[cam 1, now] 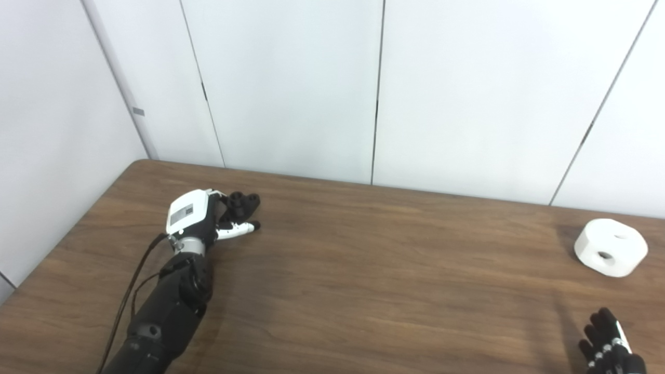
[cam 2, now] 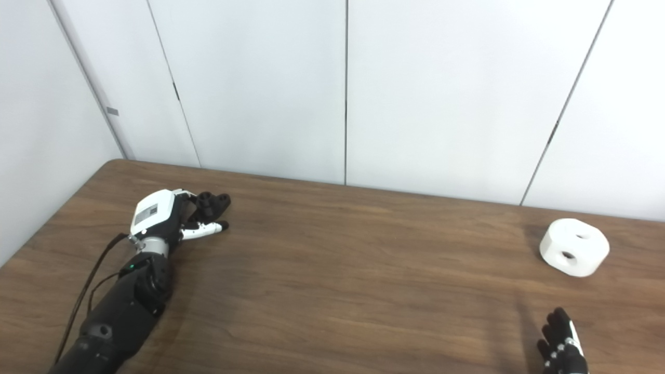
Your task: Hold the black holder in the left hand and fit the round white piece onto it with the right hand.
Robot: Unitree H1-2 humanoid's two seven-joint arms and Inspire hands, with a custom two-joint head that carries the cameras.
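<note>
Up close, a brown wooden desk [cam 1: 332, 270] fills the lower half of the scene, backed by pale wall panels [cam 1: 291, 83]. At about nine o'clock, the left hand [cam 1: 200, 218] reaches forward from its black forearm, white on the back, with its fingers curled toward the black holder [cam 1: 242, 203]. The holder sits right at the fingertips, touching or nearly so; whether the hand truly grips it cannot be told. Far across the desk, at about three o'clock, the round white piece [cam 1: 611, 246] lies alone on the wood, with holes showing in its top and side. At about five o'clock, the right hand [cam 1: 609, 345] rises from the bottom edge, fingers spread and holding nothing, near the white piece but apart from it.
</note>
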